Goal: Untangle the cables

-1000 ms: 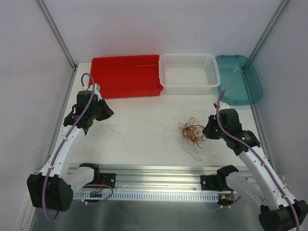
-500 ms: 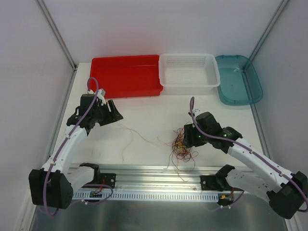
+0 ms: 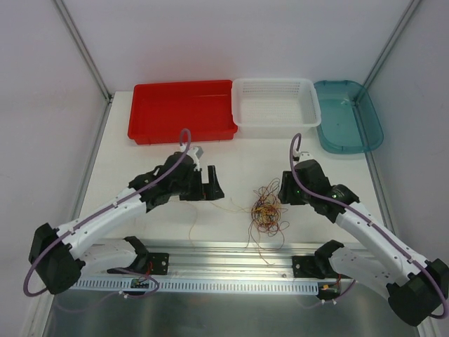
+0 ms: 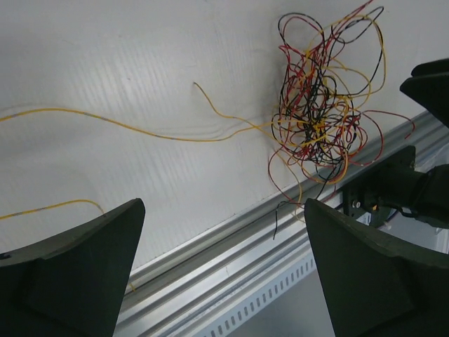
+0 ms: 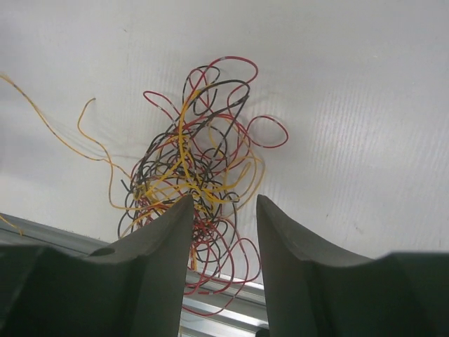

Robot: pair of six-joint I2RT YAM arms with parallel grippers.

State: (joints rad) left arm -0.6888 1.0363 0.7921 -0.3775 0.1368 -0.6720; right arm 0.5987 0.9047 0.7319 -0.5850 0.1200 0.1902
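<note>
The cables (image 3: 265, 210) are a loose clump of thin yellow, red and black wires on the white table, near the front rail. A long yellow strand (image 4: 140, 130) trails left from the clump (image 4: 319, 105). My left gripper (image 3: 209, 184) hangs left of the clump, wide open, with nothing between its fingers (image 4: 223, 210). My right gripper (image 3: 285, 192) sits just right of the clump. In the right wrist view its jaws (image 5: 224, 203) stand partly apart over the near side of the clump (image 5: 200, 158), gripping no wire.
A red tray (image 3: 182, 111), a white mesh basket (image 3: 275, 102) and a teal tray (image 3: 349, 116) line the far edge. An aluminium rail (image 3: 224, 254) runs along the near edge, and some wire ends hang over it. The right arm's black base mount (image 4: 389, 189) stands on it.
The left arm swung right toward the clump and its gripper opened wide. The right gripper also opened and shifted left. The clump slid toward the rail and the long yellow strand went slack.
</note>
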